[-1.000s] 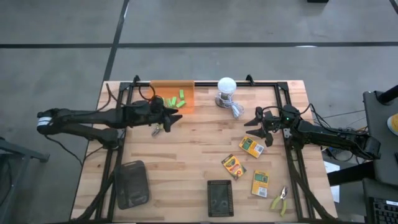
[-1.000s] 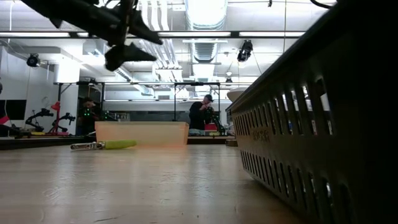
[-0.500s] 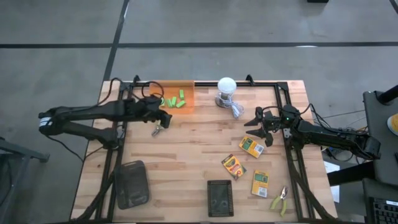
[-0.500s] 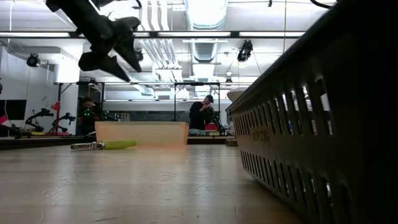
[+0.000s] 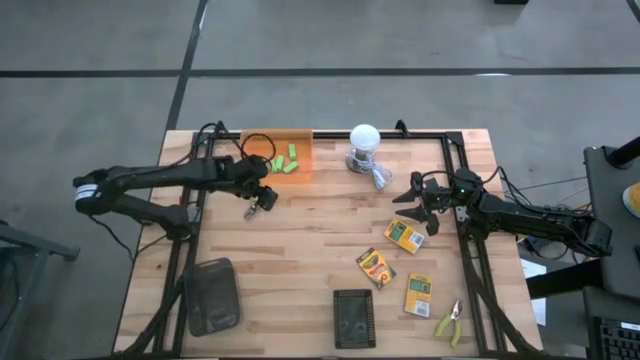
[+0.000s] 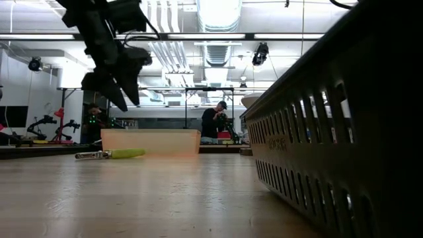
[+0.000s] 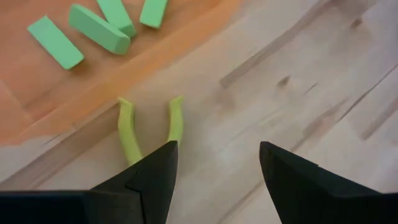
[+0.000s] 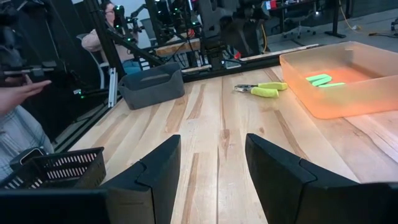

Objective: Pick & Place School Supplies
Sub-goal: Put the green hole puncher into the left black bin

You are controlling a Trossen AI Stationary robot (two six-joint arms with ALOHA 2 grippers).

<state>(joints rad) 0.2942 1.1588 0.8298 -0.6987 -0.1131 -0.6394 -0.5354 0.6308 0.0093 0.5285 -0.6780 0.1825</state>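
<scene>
One pair of yellow-green-handled pliers (image 5: 254, 209) lies flat on the wood just in front of the orange tray (image 5: 262, 142), which holds several green blocks (image 5: 286, 160). My left gripper (image 5: 265, 197) hangs open above the pliers, pointing steeply down. In the left wrist view the two handles (image 7: 127, 129) show just beyond its fingers, and in the low view it hovers well clear of the pliers (image 6: 110, 153). My right gripper (image 5: 409, 190) waits open and level at the right, near three crayon boxes (image 5: 404, 235), (image 5: 376, 267), (image 5: 418, 294). A second pair of pliers (image 5: 450, 322) lies near the front right corner.
A white bulb with a cable (image 5: 364, 142) stands at the far middle. Two dark baskets (image 5: 212, 296), (image 5: 353, 318) sit near the front edge. A black frame (image 5: 466, 200) runs around the table. People stand in the room behind (image 6: 213, 122). Bare wood lies in the middle.
My left gripper has tipped from nearly level to steeply downward, drawn back a little toward the table's left edge and sunk somewhat. It now points at the pliers by the tray. Its fingers have stayed open. The pliers have not moved.
</scene>
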